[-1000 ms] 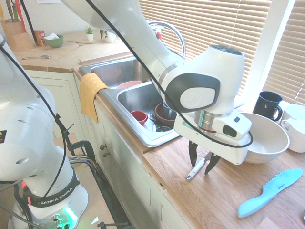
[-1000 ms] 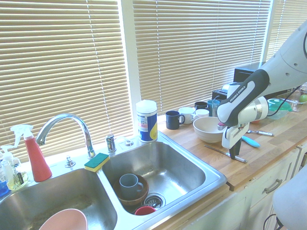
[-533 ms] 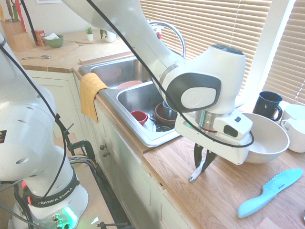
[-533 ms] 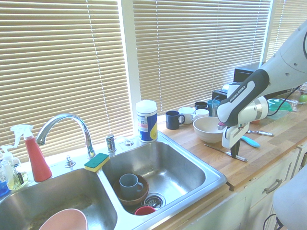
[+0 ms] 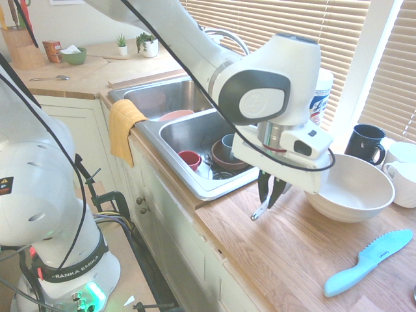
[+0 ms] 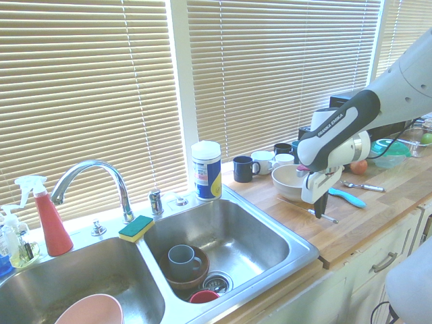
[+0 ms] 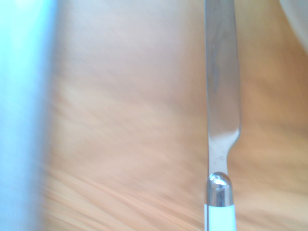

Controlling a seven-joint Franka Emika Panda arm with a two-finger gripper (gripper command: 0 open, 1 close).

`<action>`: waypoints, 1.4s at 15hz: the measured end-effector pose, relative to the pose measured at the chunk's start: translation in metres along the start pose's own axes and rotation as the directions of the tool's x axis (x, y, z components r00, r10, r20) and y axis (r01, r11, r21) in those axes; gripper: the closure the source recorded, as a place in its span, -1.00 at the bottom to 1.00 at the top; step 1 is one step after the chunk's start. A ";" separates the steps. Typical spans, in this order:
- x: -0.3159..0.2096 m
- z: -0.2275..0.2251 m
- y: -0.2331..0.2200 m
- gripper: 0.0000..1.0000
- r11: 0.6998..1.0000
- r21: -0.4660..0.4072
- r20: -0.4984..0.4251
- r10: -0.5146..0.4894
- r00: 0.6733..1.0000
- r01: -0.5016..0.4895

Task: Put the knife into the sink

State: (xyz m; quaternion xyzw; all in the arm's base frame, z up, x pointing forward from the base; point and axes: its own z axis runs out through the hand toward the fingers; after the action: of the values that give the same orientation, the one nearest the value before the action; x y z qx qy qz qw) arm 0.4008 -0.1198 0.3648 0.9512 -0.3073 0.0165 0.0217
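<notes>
First exterior: gripper (image 5: 268,195) pinching the knife (image 5: 260,209), lifted off the wooden counter (image 5: 273,260), just beside the sink (image 5: 195,140) rim, bowl (image 5: 354,188) close behind. Second exterior: knife (image 6: 317,213) hanging above bare counter, open basin to its side. Wrist: silver blade (image 7: 221,91) over blurred wood.

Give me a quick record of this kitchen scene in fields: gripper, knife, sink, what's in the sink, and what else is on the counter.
gripper: shut on the knife, above the wooden counter beside the sink
knife: white handle held between the fingers, lifted off the counter, tilted
sink: steel double basin, knife not yet in it
sink contents: grey mug in a brown bowl, red cup, pink bowl in the other basin
counter: white bowl, teal plastic knife, dark mug
</notes>
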 end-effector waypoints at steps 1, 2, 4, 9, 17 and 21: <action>-0.010 -0.010 -0.023 1.00 0.999 0.001 -0.003 0.033 0.999 -0.033; -0.019 -0.017 -0.046 1.00 0.998 -0.003 -0.020 0.070 0.997 -0.070; -0.032 -0.024 -0.093 1.00 0.991 -0.002 -0.051 0.137 0.989 -0.137; -0.074 -0.015 -0.216 1.00 0.984 -0.008 -0.083 0.178 0.981 -0.179; -0.098 0.024 -0.288 1.00 0.971 0.010 -0.098 0.238 0.966 -0.239; -0.093 0.049 -0.291 1.00 0.966 0.031 -0.089 0.259 0.962 -0.257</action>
State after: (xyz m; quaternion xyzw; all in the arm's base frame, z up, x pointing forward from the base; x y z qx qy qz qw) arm 0.4964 0.1681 0.3026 0.9015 -0.4271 0.0659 0.0245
